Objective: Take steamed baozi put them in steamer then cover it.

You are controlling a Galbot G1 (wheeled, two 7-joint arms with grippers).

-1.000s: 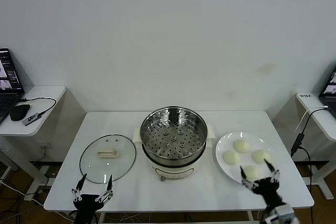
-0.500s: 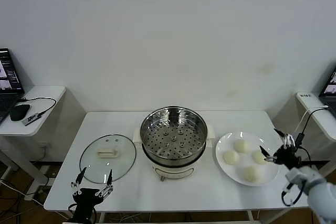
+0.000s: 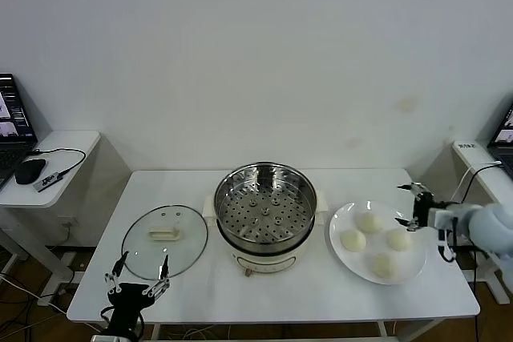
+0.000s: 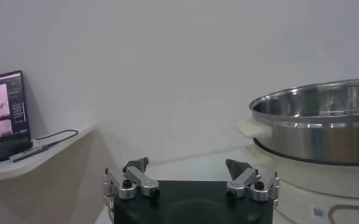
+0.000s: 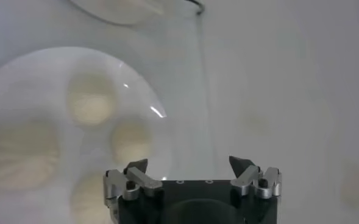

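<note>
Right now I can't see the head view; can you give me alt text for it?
Four baozi sit on a white plate right of the empty steamer, with the right gripper open above the plate's far right edge. The glass cover lies left of the steamer, and the left gripper is open near it.

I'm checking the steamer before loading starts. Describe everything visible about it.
The steamer is a round, shiny stainless-steel pot on a cream-white base, with small cream side handles. Inside sits a perforated metal tray, with nothing on it. It stands upright and uncovered at the middle of the white table, between the cover lying flat on its left and the plate of four baozi on its right. Neither gripper touches it.
</note>
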